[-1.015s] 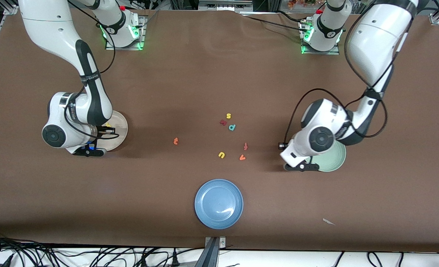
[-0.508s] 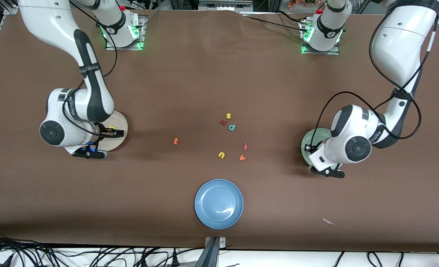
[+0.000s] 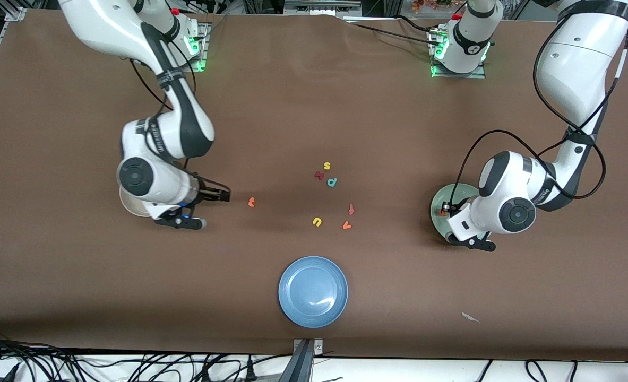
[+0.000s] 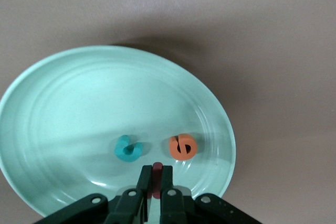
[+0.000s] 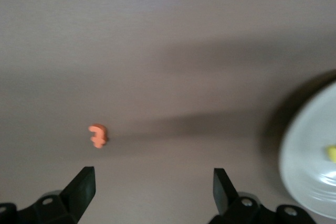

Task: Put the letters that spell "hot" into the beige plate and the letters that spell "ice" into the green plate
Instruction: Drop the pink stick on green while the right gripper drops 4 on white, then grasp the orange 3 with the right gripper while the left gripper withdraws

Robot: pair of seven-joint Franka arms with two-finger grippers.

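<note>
left gripper [image 4: 155, 182]: over the green plate [image 4: 63, 87], fingers pinching the dark red i [image 4: 156, 168] between them.
green plate contents: teal c [image 4: 127, 148] and orange e [image 4: 182, 147] lying side by side, apart, just beside the held i.
green plate position: toward the left arm's end of the worktop [image 3: 292, 106].
right gripper [image 5: 152, 182]: fingers spread wide, nothing between them, over bare worktop beside the beige plate [image 5: 310, 171].
beige plate: toward the right arm's end; a yellow letter [image 5: 331, 153] shows in it at the edge of the right wrist view, shape not readable.
orange t [image 3: 251, 201]: on the worktop, near the right gripper.
blue plate [image 3: 313, 291]: nearest the front camera.
</note>
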